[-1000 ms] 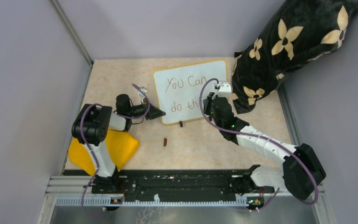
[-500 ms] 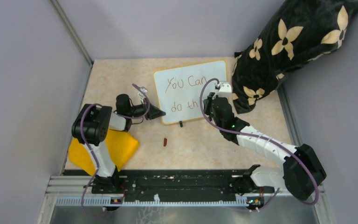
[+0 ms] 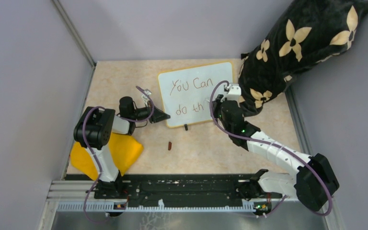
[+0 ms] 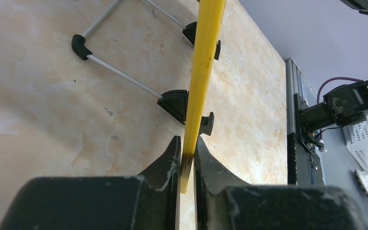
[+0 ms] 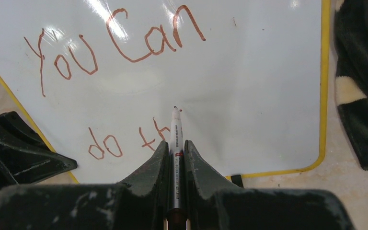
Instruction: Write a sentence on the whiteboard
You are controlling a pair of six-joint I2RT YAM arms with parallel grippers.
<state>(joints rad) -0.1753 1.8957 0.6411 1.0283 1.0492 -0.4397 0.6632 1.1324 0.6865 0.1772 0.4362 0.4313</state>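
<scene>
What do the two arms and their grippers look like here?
The left arm and right arm have white links and bulky black joint housings, with purple cables looped outside. The left gripper and right gripper have scuffed black wedge-shaped fingers. A green light shows on the right arm.

Pale lilac walls (image 3: 172,24) close the scene on 3 sides, and a grey metal post (image 3: 74,31) runs diagonally through the upper left. A beige, marbled tabletop (image 3: 120,76) fills the centre. A black rail (image 3: 182,184) and a silver strip (image 3: 172,207) cross the bottom of the frame. The light is soft and even.
</scene>
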